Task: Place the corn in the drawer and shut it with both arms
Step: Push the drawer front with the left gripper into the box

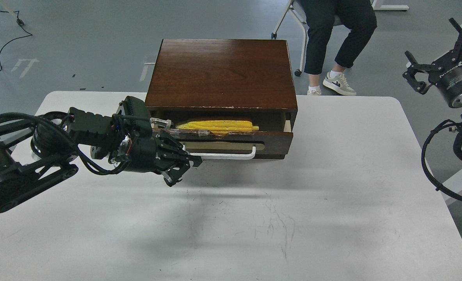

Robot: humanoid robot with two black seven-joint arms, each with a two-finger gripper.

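The left gripper [180,166] sits at the left end of the drawer [235,142] front, its fingers apart and straddling the near end of the white handle [223,155], though whether they touch it I cannot tell. Just above and to the right of this gripper, the corn [217,125] lies lengthwise inside the part-open drawer, so what remains is the closing.

To do that well, I judge the push should go straight back along the drawer's travel. A shove from the left end alone could skew the drawer and jam it, or slide the whole cabinet [221,72] across the counter [332,195].

Far right, the right gripper [430,62] hangs raised and well apart from the drawer, fingers spread, holding nothing. It would need to come to the handle's right end to balance the push.
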